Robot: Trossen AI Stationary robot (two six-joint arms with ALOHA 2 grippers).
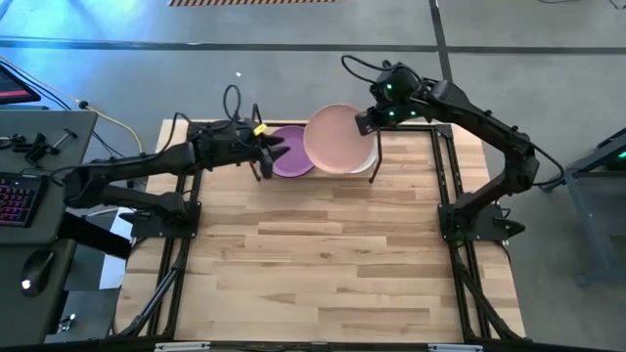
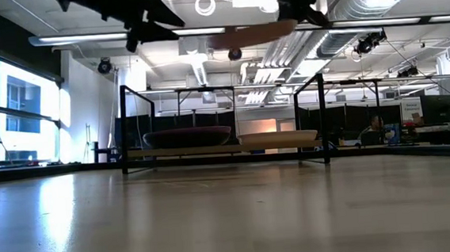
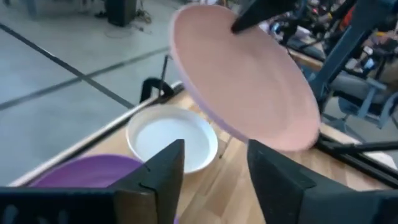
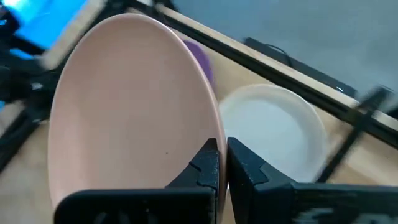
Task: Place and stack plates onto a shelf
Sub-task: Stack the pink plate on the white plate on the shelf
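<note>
At the far edge of the wooden table (image 1: pixel 333 244), my right gripper (image 4: pixel 222 163) was clamped tight on the rim of the pale pink plate (image 1: pixel 337 139), my two fingers pinching its edge and holding it raised and tilted in the air above the shelf (image 2: pixel 226 148). Just past that pink disc, the cream-white plate (image 4: pixel 273 134) lay flat on the shelf board, on the side nearer my right arm. My left gripper (image 3: pixel 214 165) hung beside it with its fingers spread apart and gripping nothing, poised above the purple plate (image 1: pixel 290 154), which rested on the shelf's other half next to the cream-white one. Seen level from the table top, the purple plate (image 2: pixel 188 136) and the cream-white plate (image 2: pixel 278 139) sat side by side within the thin black wire frame, with the pink plate (image 2: pixel 250 34) hovering well above them. A sliver of purple showed behind the pink rim in my right wrist view. Beyond the shelf stretched a grey floor (image 1: pixel 293 24) and, to my left, a desk (image 1: pixel 39 156) with a keyboard (image 1: pixel 15 196).
</note>
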